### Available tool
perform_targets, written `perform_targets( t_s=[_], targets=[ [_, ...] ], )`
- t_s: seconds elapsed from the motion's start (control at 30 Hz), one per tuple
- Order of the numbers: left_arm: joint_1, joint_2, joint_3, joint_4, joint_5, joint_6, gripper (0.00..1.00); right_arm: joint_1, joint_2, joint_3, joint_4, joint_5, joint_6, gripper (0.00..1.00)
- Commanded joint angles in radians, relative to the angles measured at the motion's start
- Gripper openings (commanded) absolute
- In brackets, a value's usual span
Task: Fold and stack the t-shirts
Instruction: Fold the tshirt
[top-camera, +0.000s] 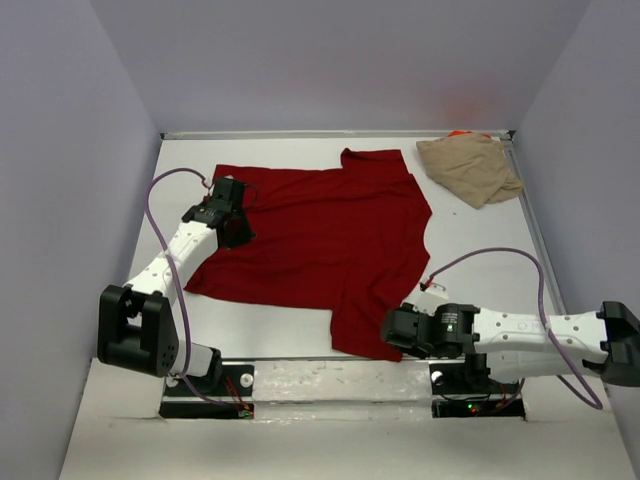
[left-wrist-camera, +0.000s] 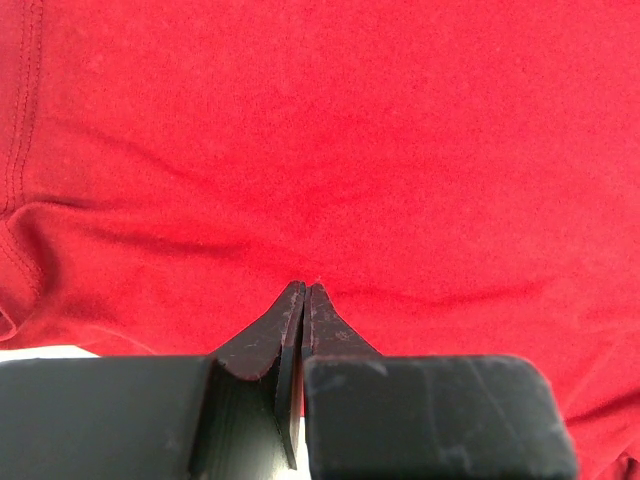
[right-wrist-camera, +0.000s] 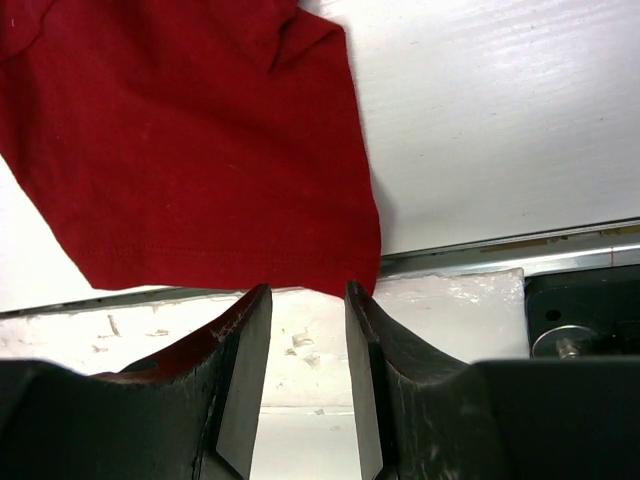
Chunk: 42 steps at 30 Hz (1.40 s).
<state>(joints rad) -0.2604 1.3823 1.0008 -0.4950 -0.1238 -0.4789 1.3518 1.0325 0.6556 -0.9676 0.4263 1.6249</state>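
A large dark red t-shirt (top-camera: 320, 240) lies spread flat over the middle of the white table. My left gripper (top-camera: 232, 192) hovers above its left part. In the left wrist view its jaws (left-wrist-camera: 305, 288) are shut, holding nothing above the red cloth (left-wrist-camera: 330, 150), and creases run toward the tips. My right gripper (top-camera: 387, 331) is at the shirt's near right corner. It stands open (right-wrist-camera: 308, 290) with the hem (right-wrist-camera: 230, 265) just beyond its fingertips and nothing between them. A crumpled tan t-shirt (top-camera: 470, 168) sits at the back right, with a sliver of orange fabric (top-camera: 460, 133) behind it.
Grey walls close in the table on the left, back and right. A metal rail (right-wrist-camera: 500, 250) and a scuffed clear strip (top-camera: 340, 380) run along the near edge by the arm bases. Bare white table (top-camera: 480, 250) shows to the right of the red shirt.
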Motion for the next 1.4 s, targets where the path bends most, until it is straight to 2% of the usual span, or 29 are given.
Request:
perform_targets(
  t_s=[0.0,0.17,0.43,0.73,0.97,1.13,1.37],
  targets=[
    [0.0,-0.008,-0.011,0.018,0.016,0.019,0.11,0.009,-0.075,-0.062,0.026,0.016,0.087,0.41],
    [0.001,0.001,-0.016,0.026,0.024,0.022,0.11,0.009,-0.181,-0.148,0.036,-0.011,0.113,0.41],
    [0.0,0.02,-0.024,0.036,0.05,0.022,0.11,0.009,-0.21,-0.169,0.036,-0.006,0.096,0.43],
    [0.0,0.011,-0.01,0.024,0.046,0.029,0.11,0.009,-0.399,-0.287,0.153,-0.008,0.07,0.42],
    [0.0,-0.009,-0.007,0.021,0.047,0.019,0.11,0.009,-0.457,-0.321,0.22,-0.024,0.021,0.39],
    [0.0,-0.02,0.005,0.012,0.049,0.023,0.11,0.009,-0.365,-0.284,0.236,-0.047,-0.02,0.39],
    [0.0,-0.038,-0.002,0.01,0.046,0.022,0.11,0.009,-0.057,-0.145,0.288,-0.073,-0.111,0.39]
  ],
)
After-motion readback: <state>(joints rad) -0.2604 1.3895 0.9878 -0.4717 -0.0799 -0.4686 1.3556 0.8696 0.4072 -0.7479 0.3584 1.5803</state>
